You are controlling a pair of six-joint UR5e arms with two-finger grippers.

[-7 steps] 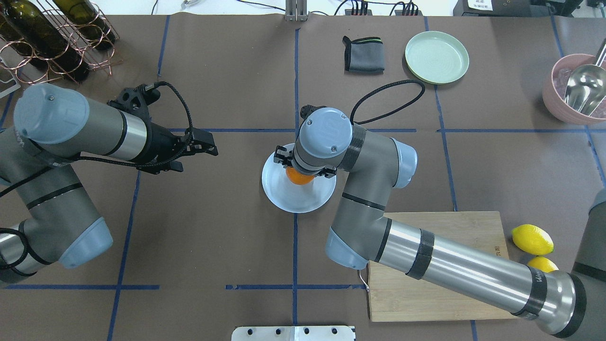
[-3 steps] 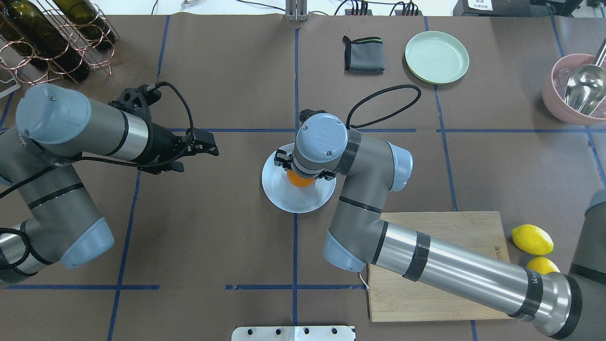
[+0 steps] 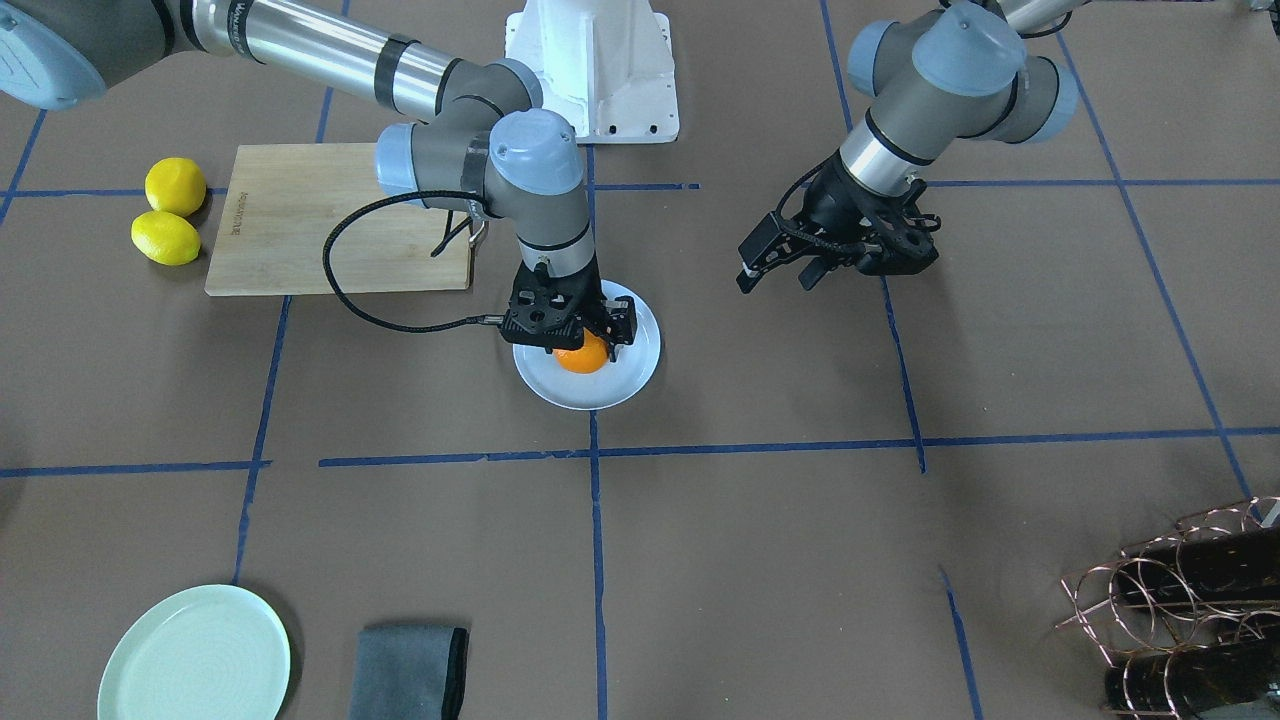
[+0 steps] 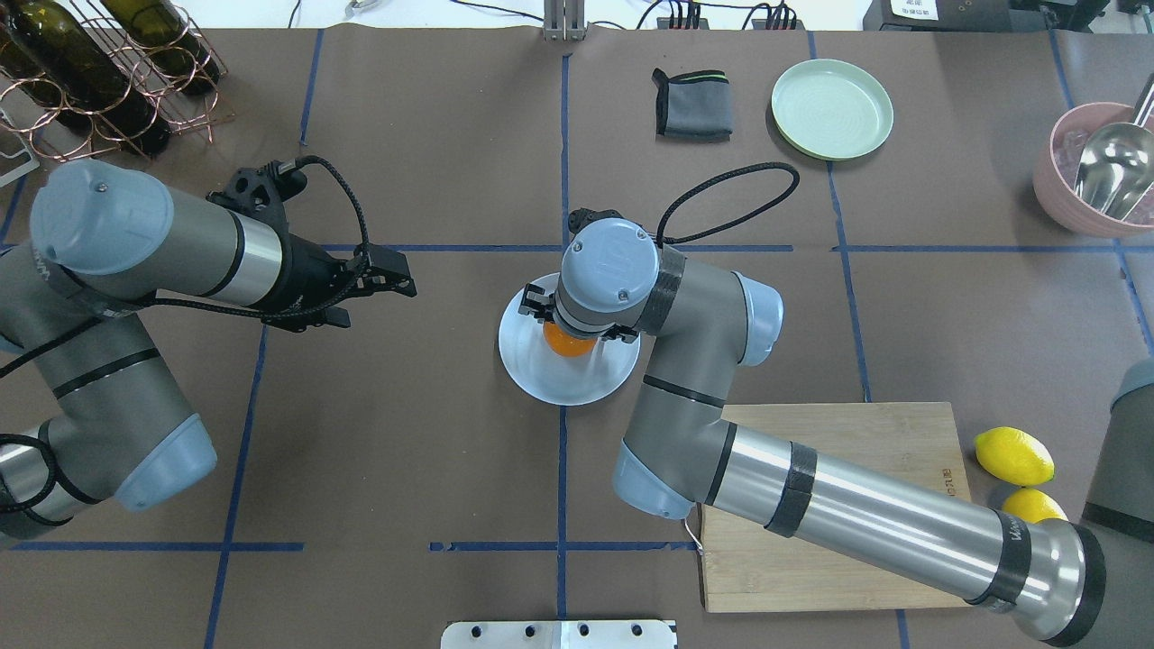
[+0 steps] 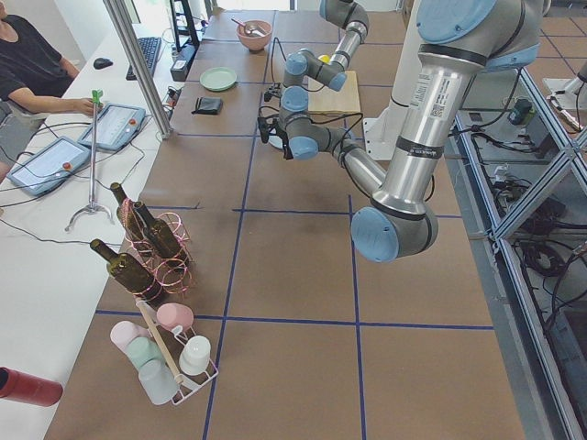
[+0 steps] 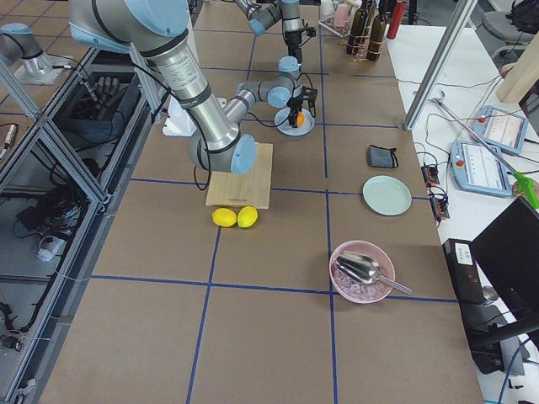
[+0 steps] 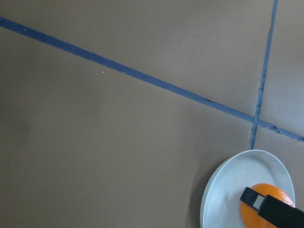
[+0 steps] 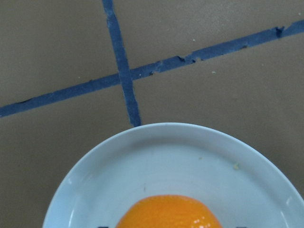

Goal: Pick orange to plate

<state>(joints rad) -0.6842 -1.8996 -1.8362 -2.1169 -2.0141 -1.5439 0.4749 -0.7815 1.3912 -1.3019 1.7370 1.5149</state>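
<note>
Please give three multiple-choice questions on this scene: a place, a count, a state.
1. Where is the orange?
A) on the wooden board
B) within the white plate's rim
C) in the pink bowl
2. How many lemons are there?
A) one
B) two
C) three
3. The left tool is:
A) open and empty
B) shut on a cloth
C) holding a lemon
Answers: B, the front view shows it over the plate; B, two yellow fruits lie together; A, its jaws stand apart with nothing between.
</note>
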